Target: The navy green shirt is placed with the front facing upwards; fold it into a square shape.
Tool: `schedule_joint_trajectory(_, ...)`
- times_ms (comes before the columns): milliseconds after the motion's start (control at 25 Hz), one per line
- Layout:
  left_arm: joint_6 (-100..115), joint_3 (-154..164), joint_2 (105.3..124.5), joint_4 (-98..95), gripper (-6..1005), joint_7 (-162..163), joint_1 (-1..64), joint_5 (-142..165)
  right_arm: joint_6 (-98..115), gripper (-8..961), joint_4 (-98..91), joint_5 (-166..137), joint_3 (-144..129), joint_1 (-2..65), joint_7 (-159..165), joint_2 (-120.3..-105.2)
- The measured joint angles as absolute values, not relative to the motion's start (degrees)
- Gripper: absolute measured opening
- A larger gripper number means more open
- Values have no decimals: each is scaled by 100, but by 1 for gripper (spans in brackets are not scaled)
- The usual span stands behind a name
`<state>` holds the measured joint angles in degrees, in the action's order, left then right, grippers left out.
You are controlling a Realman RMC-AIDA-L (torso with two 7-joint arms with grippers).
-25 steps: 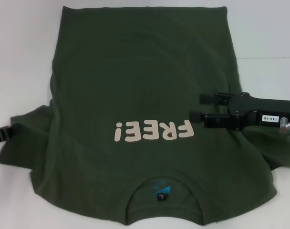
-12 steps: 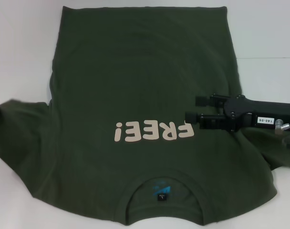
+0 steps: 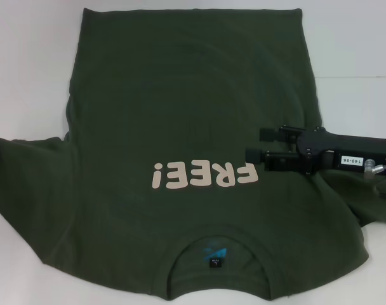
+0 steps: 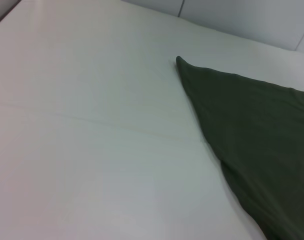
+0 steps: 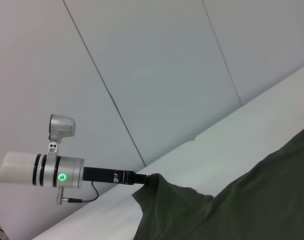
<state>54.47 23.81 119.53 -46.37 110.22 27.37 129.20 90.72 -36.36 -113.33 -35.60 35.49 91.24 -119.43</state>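
Olive navy green shirt | collar toward robot, length running away | right end effector spread

We see the navy green shirt in dark olive with cream "FREE!" lettering, blue and black neck labels, on a white table; our right gripper is black.

We see soft, even, bright light from above; the white table glares pale. The shirt reads dark and flat, folds barely showing. A faint shadow lies under the right gripper. Wrist views look mildly soft.
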Motion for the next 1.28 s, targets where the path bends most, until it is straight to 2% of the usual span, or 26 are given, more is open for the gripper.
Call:
schedule_joint_trajectory(600,7488,2393,11953,-5047,2,11107,2796,12873,9051,897,-3630,-11327,-3560,3527,9089,-11943)
schedule_joint_trajectory(800,7800,2402,11972,-5073,39,11248,2906,12870,9053,890,-3630,-11328,-3577,3529,9088,-11943)
schedule_joint_trajectory(1280,7736,2688,12375,-4469,128,11698,3464,12734,9053,873,-3662,-11329,-3589,3552,9070,-11943)
